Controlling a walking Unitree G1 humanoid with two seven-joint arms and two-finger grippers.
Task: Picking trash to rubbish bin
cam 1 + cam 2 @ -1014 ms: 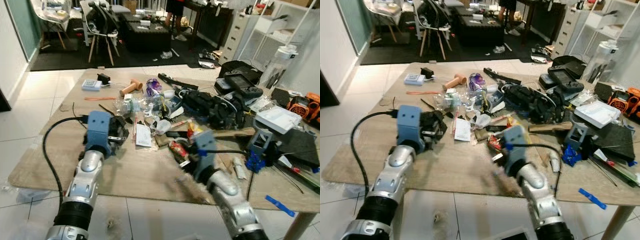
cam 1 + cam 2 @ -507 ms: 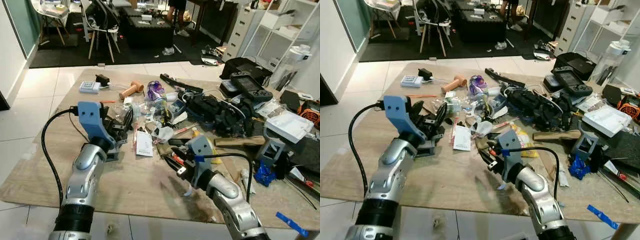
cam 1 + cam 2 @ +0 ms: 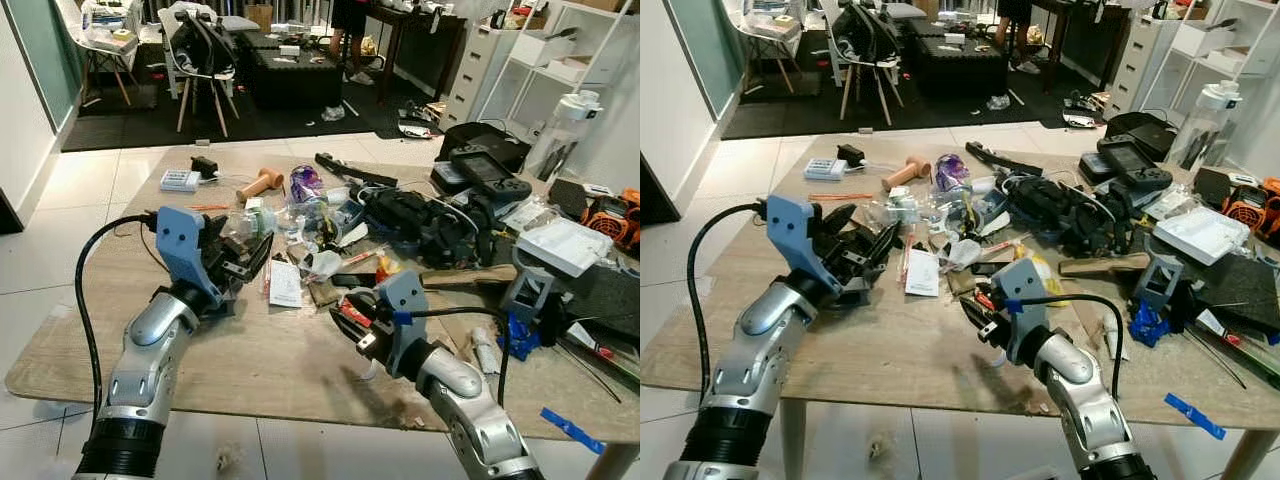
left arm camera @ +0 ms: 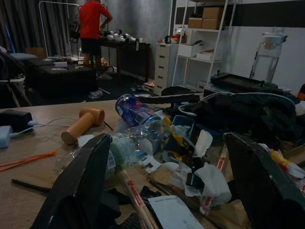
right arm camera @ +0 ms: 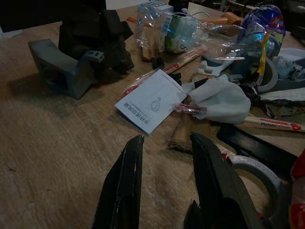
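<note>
A crushed clear plastic bottle [image 3: 248, 222] lies in the litter heap at the middle of the pale wooden worktop [image 3: 270, 350], beside a white folded paper slip [image 3: 284, 283] and a crumpled white tissue [image 5: 220, 100]. The left hand [image 3: 243, 262] hovers just before the bottle, fingers spread wide and holding nothing. The right hand [image 3: 350, 320] hangs low over the worktop near the slip, fingers slightly parted, also holding nothing.
</note>
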